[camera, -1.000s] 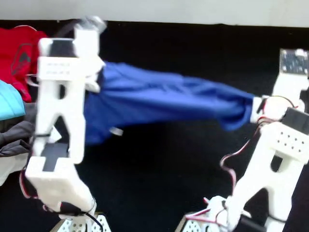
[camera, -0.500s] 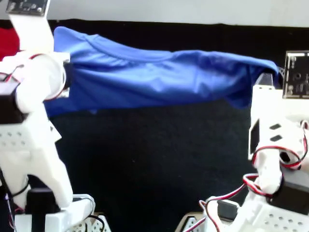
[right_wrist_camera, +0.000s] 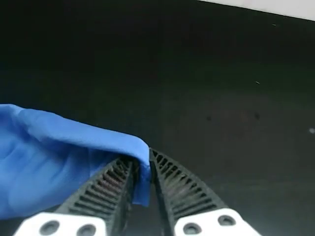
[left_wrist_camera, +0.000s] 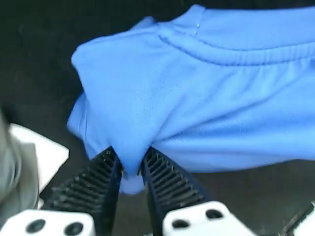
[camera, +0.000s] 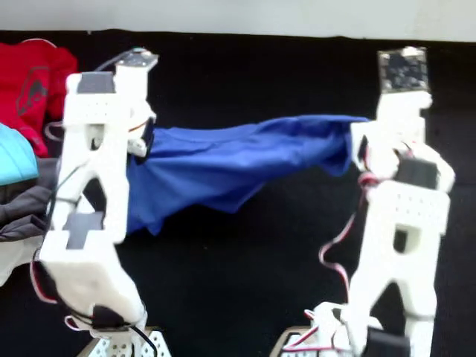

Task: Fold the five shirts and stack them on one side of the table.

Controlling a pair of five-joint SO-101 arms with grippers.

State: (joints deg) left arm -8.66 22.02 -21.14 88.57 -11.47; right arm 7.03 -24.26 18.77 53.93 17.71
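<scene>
Blue shirt (camera: 223, 160) hangs stretched between two raised, upright arms over the black bench (camera: 245, 268). Left hand (left_wrist_camera: 129, 169) pinches a bunched fold below a stitched seam, and right hand (right_wrist_camera: 142, 169) is clamped on a thin edge. The high view adds a red shirt (camera: 30, 78), turquoise shirt (camera: 15, 156) and grey cloth (camera: 26, 208) heaped beside the left arm.

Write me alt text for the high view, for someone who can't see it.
A royal-blue fabric shirt hangs stretched over the black table, its ends pinched by the left gripper and the right gripper of two white robot arms. A red shirt, a light blue garment and a grey garment lie bunched at the picture's left edge.
</scene>
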